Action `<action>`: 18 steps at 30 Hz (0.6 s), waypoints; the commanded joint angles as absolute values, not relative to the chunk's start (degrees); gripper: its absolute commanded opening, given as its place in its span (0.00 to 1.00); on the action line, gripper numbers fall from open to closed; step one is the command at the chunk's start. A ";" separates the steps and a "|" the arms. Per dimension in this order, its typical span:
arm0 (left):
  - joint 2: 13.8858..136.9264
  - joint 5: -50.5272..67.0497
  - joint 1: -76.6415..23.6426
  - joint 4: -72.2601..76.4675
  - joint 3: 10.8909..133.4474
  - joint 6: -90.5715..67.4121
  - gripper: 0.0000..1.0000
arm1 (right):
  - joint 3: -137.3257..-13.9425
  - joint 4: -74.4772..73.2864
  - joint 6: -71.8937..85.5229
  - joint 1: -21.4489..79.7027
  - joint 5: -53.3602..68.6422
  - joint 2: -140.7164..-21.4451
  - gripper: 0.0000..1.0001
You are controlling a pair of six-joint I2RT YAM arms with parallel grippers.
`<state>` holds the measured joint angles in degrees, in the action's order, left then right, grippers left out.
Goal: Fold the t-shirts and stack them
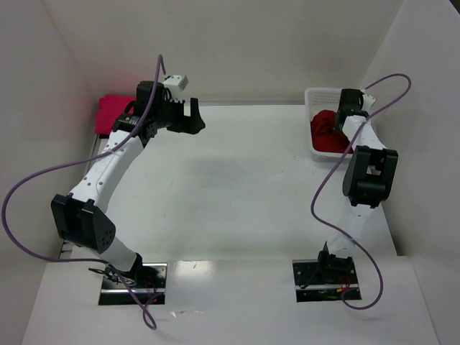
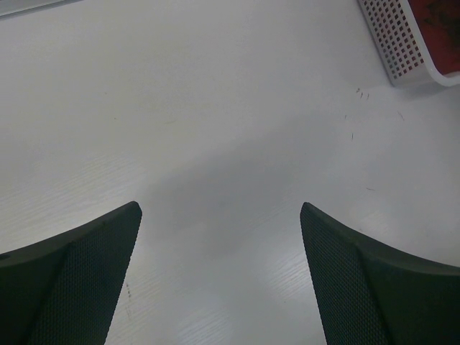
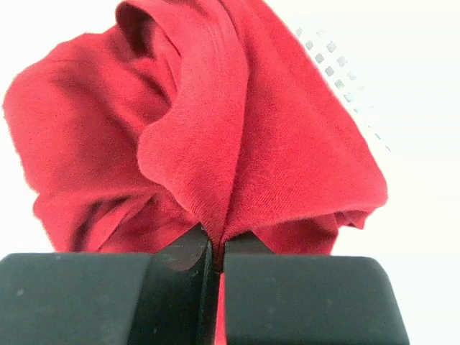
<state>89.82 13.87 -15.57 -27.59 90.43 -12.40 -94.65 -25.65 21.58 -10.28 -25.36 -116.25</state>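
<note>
The right claw (image 3: 218, 241) is clamped on a raised fold of the crimson t-shirt (image 3: 237, 122), which lies bunched inside the basket (image 1: 321, 90). The cloth looks light, limp and stretchy, so a pinch on one fold will likely drag the rest up in a tangle. A hem or shoulder seam would give a cleaner hold. The left claw (image 2: 221, 208) hangs spread wide over the counter (image 1: 244, 187), well left of the basket. The pink t-shirt (image 1: 111, 113) lies farther left still.
</note>
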 commanded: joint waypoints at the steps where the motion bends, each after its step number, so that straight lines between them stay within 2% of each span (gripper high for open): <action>1: 89.82 15.55 -15.29 -26.37 92.55 -13.45 0.99 | -92.29 -17.76 19.61 -10.63 -19.78 -103.12 0.00; 3: 89.82 15.56 -15.29 -26.37 92.55 -13.97 0.99 | -91.68 -17.23 18.73 -10.63 -18.46 -98.89 0.00; 4: 89.82 15.56 -15.29 -26.37 92.55 -13.97 0.99 | -91.67 -17.23 18.72 -10.63 -18.46 -98.27 0.28; 5: 89.82 16.08 -15.29 -25.85 92.55 -13.97 0.99 | -91.15 -16.44 17.59 -10.63 -18.46 -98.26 0.60; 6: 89.82 16.08 -15.29 -25.84 92.55 -13.97 0.99 | -91.14 -16.44 16.97 -10.63 -18.98 -98.26 0.76; 8: 89.30 16.08 -15.29 -25.84 92.55 -13.97 0.99 | -92.81 -19.06 17.48 -10.63 -21.08 -100.01 0.85; 14: 88.77 16.18 -15.29 -25.31 90.79 -13.45 0.99 | -93.34 -20.39 18.28 -10.63 -20.57 -102.22 0.85; 18: 88.77 16.17 -14.77 -25.31 90.79 -12.93 0.99 | -92.20 -20.39 18.81 -10.63 -21.79 -104.40 1.00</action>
